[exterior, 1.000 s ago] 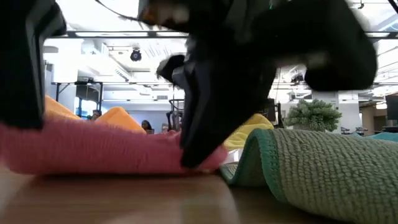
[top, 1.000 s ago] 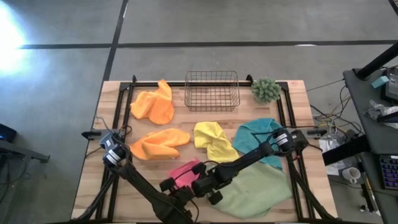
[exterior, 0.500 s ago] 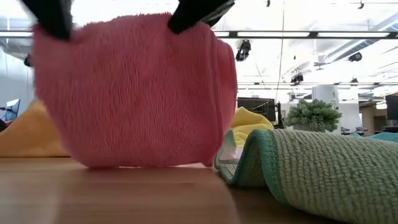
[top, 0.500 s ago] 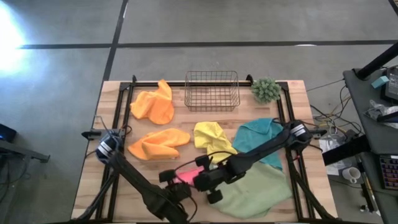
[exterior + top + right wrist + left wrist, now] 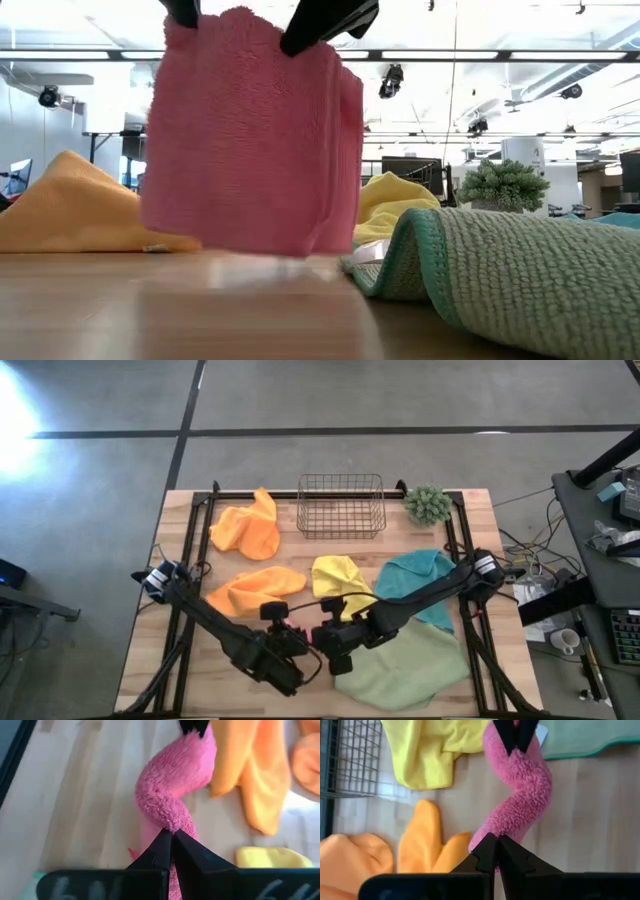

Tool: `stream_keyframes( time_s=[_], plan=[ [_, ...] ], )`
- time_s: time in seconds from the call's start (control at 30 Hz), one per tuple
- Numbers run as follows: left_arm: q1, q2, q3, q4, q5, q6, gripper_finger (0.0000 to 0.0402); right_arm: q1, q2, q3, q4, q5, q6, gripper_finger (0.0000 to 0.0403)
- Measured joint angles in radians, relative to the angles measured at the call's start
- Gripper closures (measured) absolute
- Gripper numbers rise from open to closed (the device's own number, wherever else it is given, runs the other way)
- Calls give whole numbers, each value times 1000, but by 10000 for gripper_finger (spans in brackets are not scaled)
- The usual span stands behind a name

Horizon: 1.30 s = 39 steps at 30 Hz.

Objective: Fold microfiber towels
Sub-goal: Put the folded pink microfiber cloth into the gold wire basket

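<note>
Overhead, at the far left of my wooden slatted table (image 5: 480, 520), one crumpled orange microfiber towel (image 5: 247, 530) lies near the back edge, and a second orange microfiber towel (image 5: 252, 590) lies nearer the front. My left gripper (image 5: 281, 632) is clamped shut on one upper corner of the fluffy pink microfiber towel (image 5: 250, 140). My right gripper (image 5: 322, 636) is pinched shut on the other upper corner, so the pink cloth hangs between us as a sheet, its lower edge at about table level. Behind it sit the empty wire basket (image 5: 341, 505) and the rumpled yellow microfiber towel (image 5: 343, 584). Further right lie the teal microfiber towel (image 5: 422, 578), the larger light green microfiber towel (image 5: 412, 665), and the small green fuzzy plant (image 5: 428, 504).
</note>
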Motion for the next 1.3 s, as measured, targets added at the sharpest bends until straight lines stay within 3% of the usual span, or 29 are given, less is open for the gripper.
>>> stream_keyframes(
  time_s=[0.17, 0.7, 1.3],
  plan=[
    [22, 0, -2, -6, -14, 99, 402, -15, -45, 0, -22, 86, 17, 394],
    [198, -104, -2, 1, -171, 370, 401, -132, -148, 2, -116, 126, -14, 394],
    [561, -158, -2, 129, -246, 817, 401, -464, -247, 2, -120, 108, -270, 394]
  ],
)
